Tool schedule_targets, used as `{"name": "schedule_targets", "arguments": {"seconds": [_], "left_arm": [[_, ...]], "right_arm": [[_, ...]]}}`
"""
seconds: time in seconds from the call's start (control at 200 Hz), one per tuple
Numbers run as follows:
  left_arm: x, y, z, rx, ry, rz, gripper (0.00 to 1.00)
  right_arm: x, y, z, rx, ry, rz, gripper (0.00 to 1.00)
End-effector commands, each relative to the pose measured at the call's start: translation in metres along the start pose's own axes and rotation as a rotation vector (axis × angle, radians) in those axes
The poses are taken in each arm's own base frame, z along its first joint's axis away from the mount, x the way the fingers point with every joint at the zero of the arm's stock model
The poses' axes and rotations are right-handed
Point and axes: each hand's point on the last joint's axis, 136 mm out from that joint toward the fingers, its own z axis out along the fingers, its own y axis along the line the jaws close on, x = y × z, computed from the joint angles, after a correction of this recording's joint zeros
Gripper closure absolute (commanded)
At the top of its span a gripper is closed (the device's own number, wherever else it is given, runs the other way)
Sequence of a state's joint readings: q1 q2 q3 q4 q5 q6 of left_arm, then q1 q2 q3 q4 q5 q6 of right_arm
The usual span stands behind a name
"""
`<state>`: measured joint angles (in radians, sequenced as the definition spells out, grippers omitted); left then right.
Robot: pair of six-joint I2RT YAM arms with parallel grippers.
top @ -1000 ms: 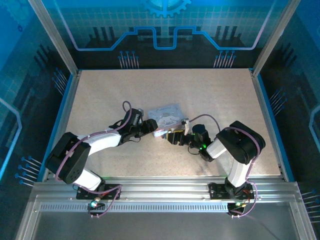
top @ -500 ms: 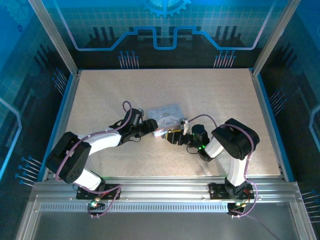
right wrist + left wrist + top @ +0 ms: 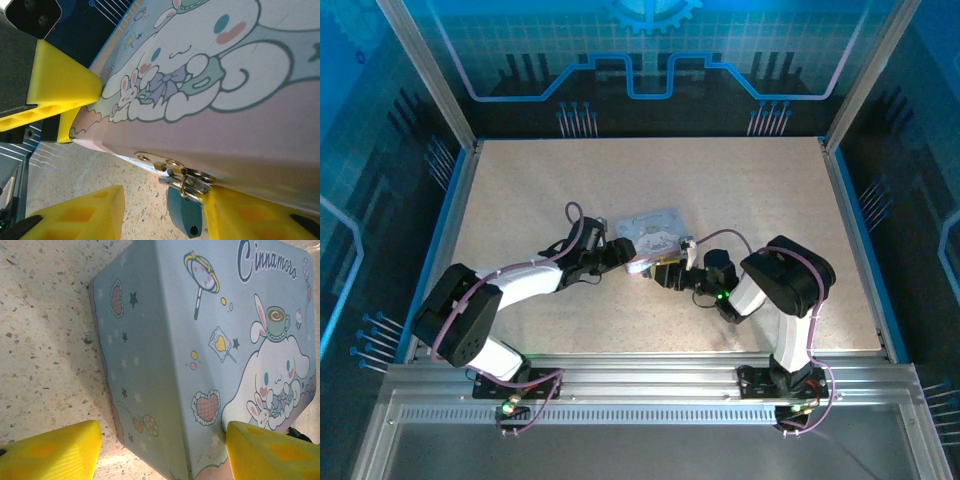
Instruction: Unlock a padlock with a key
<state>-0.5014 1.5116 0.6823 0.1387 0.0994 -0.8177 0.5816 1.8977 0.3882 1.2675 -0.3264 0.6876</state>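
The left tool [image 3: 162,440] stands spread wide astride the near-left corner of the Cinnamoroll tin box [image 3: 165,330], probably steadying it on the surface [image 3: 45,340]. The right tool [image 3: 165,197], open and seemingly empty, brackets the padlock [image 3: 184,217], which hangs from the hasp [image 3: 175,167] on the box's near side.

On the left wrist feed I can read one piece of lettering. "Cinnamoro" stands in dark blue cursive script on the lid of the pale blue cartoon-printed tin box [image 3: 165,340], near the lid's upper right corner in that view. At the lid's edge I cannot make out any letters after that. The word sits just above the printed white long-eared cartoon character [image 3: 280,370].
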Motion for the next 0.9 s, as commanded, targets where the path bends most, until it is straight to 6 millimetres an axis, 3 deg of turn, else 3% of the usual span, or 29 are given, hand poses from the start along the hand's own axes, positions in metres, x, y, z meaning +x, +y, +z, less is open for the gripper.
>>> {"name": "schedule_targets", "arguments": {"seconds": [0.0,0.375,0.895], "left_arm": [[0.031,0.035,0.006,-0.121,0.105,-0.022,0.33],[0.032,0.036,0.006,-0.123,0.104,-0.024,0.33],[0.032,0.036,0.004,-0.121,0.103,-0.025,0.33]], "right_arm": [[-0.010,0.011,0.002,-0.059,-0.035,-0.036,0.55],[-0.005,0.005,0.002,-0.033,-0.025,-0.020,0.63],[-0.002,-0.008,-0.002,0.019,-0.030,0.012,0.83]]}}
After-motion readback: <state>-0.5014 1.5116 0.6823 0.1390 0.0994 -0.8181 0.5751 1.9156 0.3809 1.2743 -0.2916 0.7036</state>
